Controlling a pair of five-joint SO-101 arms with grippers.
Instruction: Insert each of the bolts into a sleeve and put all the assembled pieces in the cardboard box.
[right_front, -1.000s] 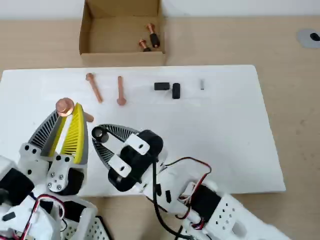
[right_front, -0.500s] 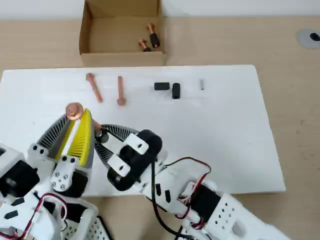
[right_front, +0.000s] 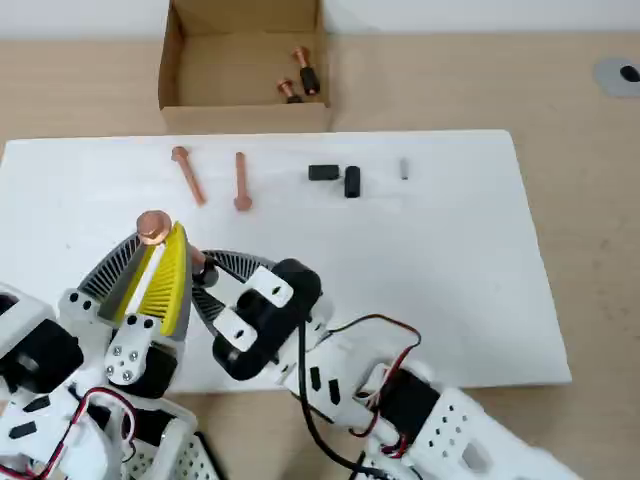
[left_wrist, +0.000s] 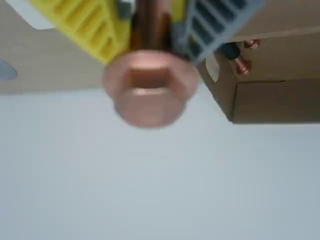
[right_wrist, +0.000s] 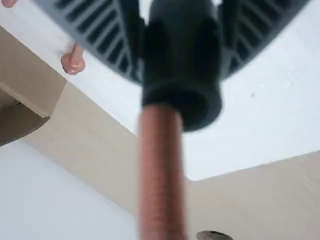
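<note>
Right, your left gripper (right_front: 160, 240) has its fingers clamped on the bolt (left_wrist: 151, 87), head up, over the near left of the white sheet (right_front: 450, 280). Your right gripper (right_front: 203, 268) is pinched tight on a black sleeve (right_wrist: 182, 75), and from the right wrist the shank looks not yet entered in the bore. Watch the angle here: if the two axes aren't in line, I'd expect the thread to bind, and a sideways shove could twist the sleeve out of the fingers. Let go of the bolt too soon and the pair may drop and roll. Two loose bolts (right_front: 187, 175) and two loose sleeves (right_front: 323, 172) wait at the far side, two assembled pieces (right_front: 300, 75) sit in the cardboard box (right_front: 168, 60).
</note>
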